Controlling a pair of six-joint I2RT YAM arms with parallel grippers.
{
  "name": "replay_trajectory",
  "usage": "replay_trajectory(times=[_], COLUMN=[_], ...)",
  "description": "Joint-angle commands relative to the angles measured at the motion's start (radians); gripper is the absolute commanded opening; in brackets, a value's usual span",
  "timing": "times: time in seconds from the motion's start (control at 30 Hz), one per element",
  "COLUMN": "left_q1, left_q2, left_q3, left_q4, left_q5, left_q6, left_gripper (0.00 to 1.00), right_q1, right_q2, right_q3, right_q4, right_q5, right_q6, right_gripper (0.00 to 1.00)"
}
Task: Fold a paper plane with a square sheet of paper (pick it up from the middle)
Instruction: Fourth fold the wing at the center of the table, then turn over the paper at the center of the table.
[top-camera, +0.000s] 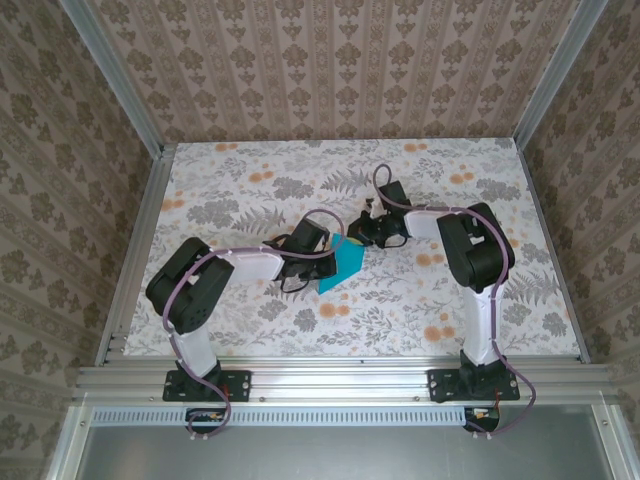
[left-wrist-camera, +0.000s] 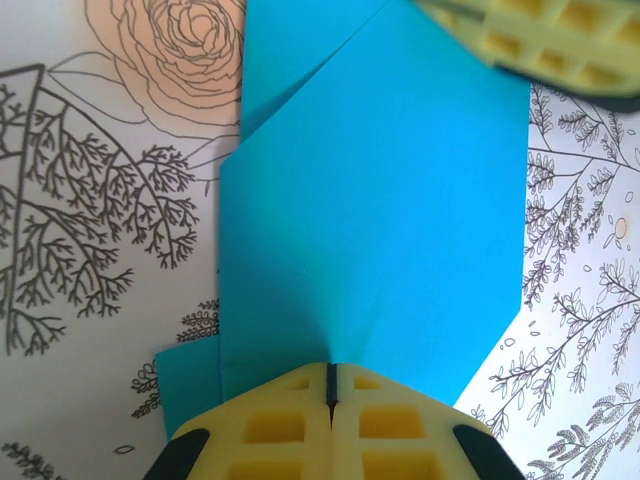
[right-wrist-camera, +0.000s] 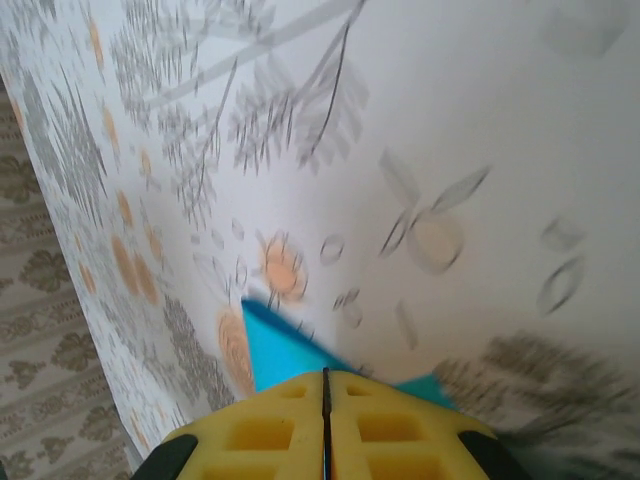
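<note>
Left pincer (left-wrist-camera: 328, 372): fingers pressed together, pinching the left end of the partly folded square sheet of paper (left-wrist-camera: 380, 220). The sheet lies mid-counter (top-camera: 230, 180). Its long axis runs straight ahead of this pincer toward the right pincer (right-wrist-camera: 325, 378), still slightly open, near the right end. Both arms are equally near. No legible writing or labels

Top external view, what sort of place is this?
Most likely a robot test cell rather than a real room: an aluminium frame boxes in wallpapered panels around a floral-covered table, with the left arm and right arm bolted at its near edge.
</note>
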Motion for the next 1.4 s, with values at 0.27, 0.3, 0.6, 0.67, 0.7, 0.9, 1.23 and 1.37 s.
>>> replay_trajectory(times=[0.27, 0.3, 0.6, 0.67, 0.7, 0.9, 1.23, 1.37], left_q1=[-0.013, -0.013, 0.008, 0.021, 0.029, 0.075, 0.114, 0.128], left_q2=[0.001, -0.010, -0.171, -0.205, -0.224, -0.284, -0.295, -0.303], left_q3=[-0.026, -0.011, 0.099, 0.074, 0.057, -0.050, -0.130, -0.145], left_q4=[-0.172, -0.177, -0.197, -0.197, -0.197, -0.167, -0.114, -0.119], left_q5=[0.028, 0.028, -0.019, -0.043, -0.058, -0.087, -0.078, -0.089], left_q6=[0.046, 0.051, 0.038, 0.027, 0.015, -0.048, -0.107, -0.121], left_gripper=[0.00, 0.01, 0.35, 0.42, 0.45, 0.56, 0.63, 0.68], right_q1=[-0.092, -0.093, -0.063, -0.046, -0.031, 0.051, 0.141, 0.159], right_q2=[0.012, -0.008, -0.264, -0.308, -0.330, -0.341, -0.225, -0.185], right_q3=[0.114, 0.118, -0.047, -0.094, -0.118, -0.179, -0.171, -0.147], right_q4=[-0.108, -0.120, -0.198, -0.203, -0.205, -0.168, -0.057, -0.087], right_q5=[0.183, 0.187, 0.221, 0.219, 0.208, 0.112, 0.045, 0.060], right_q6=[-0.031, -0.044, -0.131, -0.137, -0.139, -0.112, -0.017, -0.008], right_gripper=[0.11, 0.11, 0.34, 0.41, 0.45, 0.54, 0.50, 0.49])
